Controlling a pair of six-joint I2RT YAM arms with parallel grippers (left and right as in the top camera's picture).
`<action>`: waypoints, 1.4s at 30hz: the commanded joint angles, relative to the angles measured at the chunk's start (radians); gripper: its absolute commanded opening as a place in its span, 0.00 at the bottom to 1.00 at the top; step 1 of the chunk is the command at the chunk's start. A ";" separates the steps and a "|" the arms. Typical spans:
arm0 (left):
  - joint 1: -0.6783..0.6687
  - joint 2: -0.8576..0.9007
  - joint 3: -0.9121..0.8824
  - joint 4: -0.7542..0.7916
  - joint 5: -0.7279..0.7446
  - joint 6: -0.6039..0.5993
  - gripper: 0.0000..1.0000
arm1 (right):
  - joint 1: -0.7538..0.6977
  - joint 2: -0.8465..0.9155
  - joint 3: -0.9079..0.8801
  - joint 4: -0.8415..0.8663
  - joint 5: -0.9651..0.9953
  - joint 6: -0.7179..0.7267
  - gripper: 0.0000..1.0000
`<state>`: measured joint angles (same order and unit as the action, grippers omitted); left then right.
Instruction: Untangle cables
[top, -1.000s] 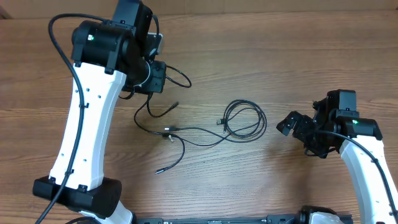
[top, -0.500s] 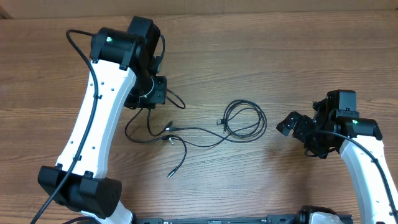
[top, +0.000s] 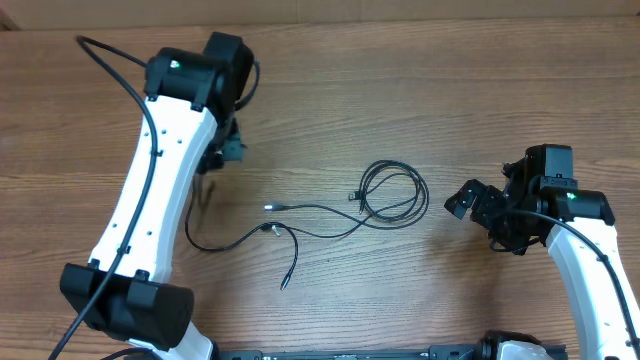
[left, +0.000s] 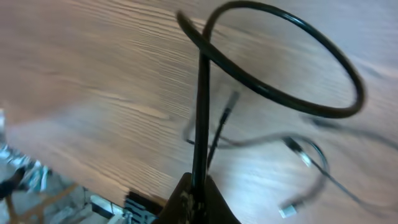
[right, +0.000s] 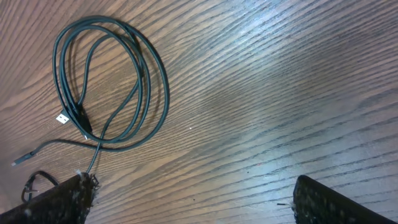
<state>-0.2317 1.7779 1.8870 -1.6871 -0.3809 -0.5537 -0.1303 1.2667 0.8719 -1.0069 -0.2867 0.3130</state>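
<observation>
Thin black cables lie mid-table. One cable (top: 197, 232) runs from my left gripper (top: 224, 153) down and right to the silver plugs (top: 271, 207). A coiled cable (top: 392, 190) lies to the right and also shows in the right wrist view (right: 106, 81). In the left wrist view my left gripper (left: 199, 191) is shut on a black cable (left: 292, 106) that loops above it. My right gripper (top: 468, 198) is open and empty just right of the coil, with bare wood between its fingers (right: 193, 202).
The wooden table (top: 420, 90) runs to the far edge. Thick black wiring (top: 110, 60) arcs from the left arm. The table's edge and floor clutter show in the left wrist view (left: 37, 180).
My left gripper has pulled its cable down and left. The loop beside it has straightened, and the free plug end has slid right and towards the front. The right arm has not moved.
</observation>
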 joint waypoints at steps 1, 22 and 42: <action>0.084 0.000 -0.005 -0.003 -0.140 -0.112 0.17 | 0.002 -0.014 0.026 0.003 0.007 -0.009 1.00; 0.055 0.000 -0.005 0.130 0.323 0.251 0.81 | 0.002 -0.014 0.026 0.006 0.010 -0.009 1.00; 0.024 -0.414 -0.341 0.182 0.179 0.074 0.83 | 0.002 -0.014 0.026 0.005 0.010 -0.009 1.00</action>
<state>-0.2165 1.4628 1.6478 -1.5684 -0.1474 -0.4259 -0.1303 1.2667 0.8719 -1.0058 -0.2836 0.3134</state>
